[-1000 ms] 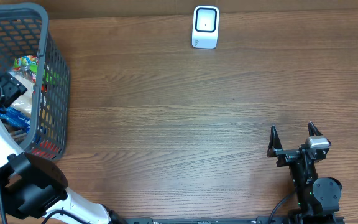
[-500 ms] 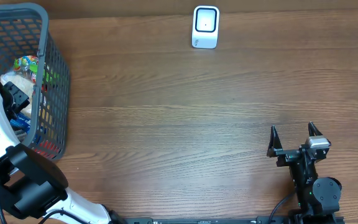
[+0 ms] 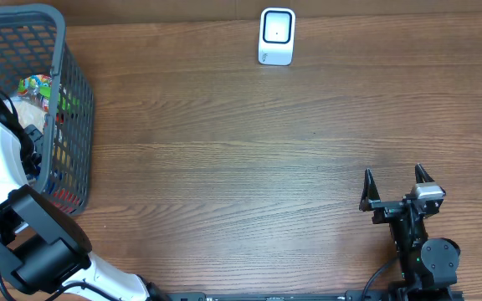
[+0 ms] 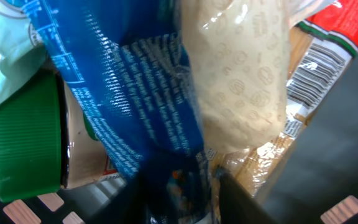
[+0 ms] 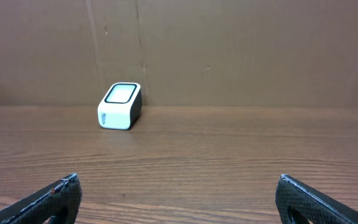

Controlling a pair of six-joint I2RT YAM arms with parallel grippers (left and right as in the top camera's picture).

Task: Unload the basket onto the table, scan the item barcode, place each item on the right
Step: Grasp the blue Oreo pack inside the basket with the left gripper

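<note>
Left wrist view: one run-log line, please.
left gripper: around blue packet in basket | right gripper: open, empty | scanner: no item

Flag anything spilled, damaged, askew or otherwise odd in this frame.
Nothing stands out. The white box-shaped barcode scanner sits upright on the wooden table; packets lie jumbled inside the grey plastic mesh basket, none spilled out. The right gripper is open.

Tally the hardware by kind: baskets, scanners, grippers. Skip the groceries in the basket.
Grey plastic mesh basket: 1
White box-shaped barcode scanner: 1
Black two-finger grippers: 2 (left gripper, right gripper)
Total: 4
</note>
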